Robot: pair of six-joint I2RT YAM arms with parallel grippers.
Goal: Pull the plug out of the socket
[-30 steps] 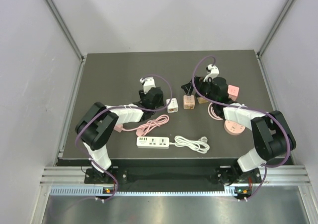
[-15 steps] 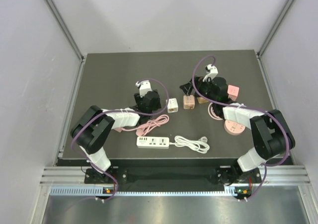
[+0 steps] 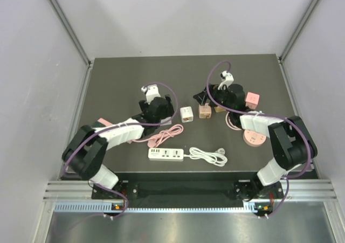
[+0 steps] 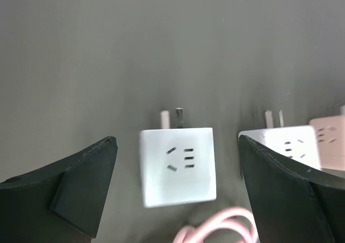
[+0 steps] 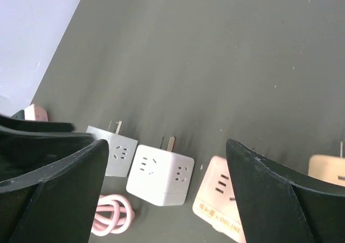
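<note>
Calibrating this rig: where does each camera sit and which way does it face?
Top external: above, behind the robot, facing down at the table; both arms show.
Left wrist: on that arm, looking down past the open left gripper at a white cube socket.
Right wrist: on that arm, looking down past the open right gripper at several cube sockets.
Shared by all: the pink cable.

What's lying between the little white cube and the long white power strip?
A looped pink cable lies between the white cube and the power strip, clearest in the top view.
</note>
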